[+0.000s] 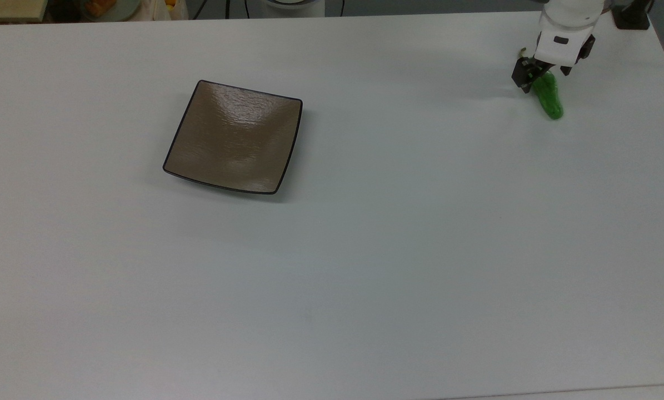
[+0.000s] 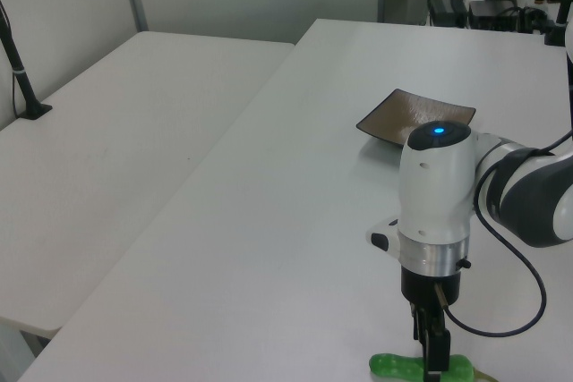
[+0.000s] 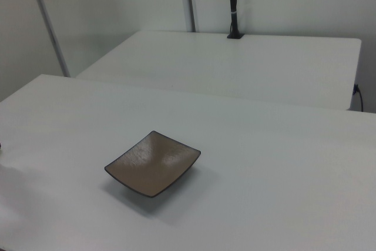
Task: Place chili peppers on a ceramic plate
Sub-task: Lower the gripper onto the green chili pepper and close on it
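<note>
1. One green chili pepper (image 1: 549,100) lies on the white desk (image 1: 365,250) near the desk's corner at about 2 o'clock in the top view, well apart from the plate (image 1: 234,136).
2. Its long axis runs from roughly 11 o'clock to 5 o'clock in the top view; the blunt green tip points to 5 o'clock, and the other end pokes out past the gripper's finger.
3. In the left view the chili pepper (image 2: 398,365) lies nearly level along the bottom edge, its rounded tip pointing to 9 o'clock.
4. The fingers (image 2: 436,353) reach straight down onto the pepper's middle in the left view; whether they pinch it or merely straddle it I cannot tell.
5. The brown square plate with a thin black rim sits bare, at about 10 o'clock from the desk's centre in the top view.
6. In the right view the plate (image 3: 153,163) rests corner-on, near the middle of the desk (image 3: 282,192).
</note>
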`<state>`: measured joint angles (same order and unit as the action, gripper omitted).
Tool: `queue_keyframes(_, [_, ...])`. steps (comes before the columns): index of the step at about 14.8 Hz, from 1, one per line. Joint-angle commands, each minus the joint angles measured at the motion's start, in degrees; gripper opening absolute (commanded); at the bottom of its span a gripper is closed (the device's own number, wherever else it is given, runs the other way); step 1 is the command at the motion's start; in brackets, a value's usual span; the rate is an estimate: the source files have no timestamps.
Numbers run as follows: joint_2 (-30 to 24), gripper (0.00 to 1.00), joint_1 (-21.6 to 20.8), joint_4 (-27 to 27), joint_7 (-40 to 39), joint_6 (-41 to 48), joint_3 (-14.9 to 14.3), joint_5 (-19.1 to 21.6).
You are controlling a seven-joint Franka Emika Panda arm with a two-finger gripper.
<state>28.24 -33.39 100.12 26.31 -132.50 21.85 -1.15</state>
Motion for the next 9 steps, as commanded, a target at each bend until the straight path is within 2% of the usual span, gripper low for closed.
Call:
queue_keyframes(1, [0.5, 0.48, -0.71, -0.37, 1.38, -0.83, -0.32, -2.27])
queue_keyframes(3, [0.67, 0.45, -0.8, -0.19, 1.38, -0.83, -0.32, -2.27])
queue_keyframes(4, [0.93, 0.41, -0.88, -0.19, 1.29, -0.83, -0.32, -2.36])
queue_keyframes(5, [0.94, 0.32, -0.97, -0.1, 1.29, -0.83, -0.32, -2.36])
queue_keyframes(6, [1.11, 0.31, -1.32, -0.02, 1.29, -0.83, -0.32, -2.62])
queue_keyframes(7, [1.2, 0.17, -1.41, -0.01, 1.2, -0.83, -0.32, -2.89])
queue_keyframes(9, [1.29, 0.0, -1.33, -0.01, 1.38, -0.83, -0.32, -2.98])
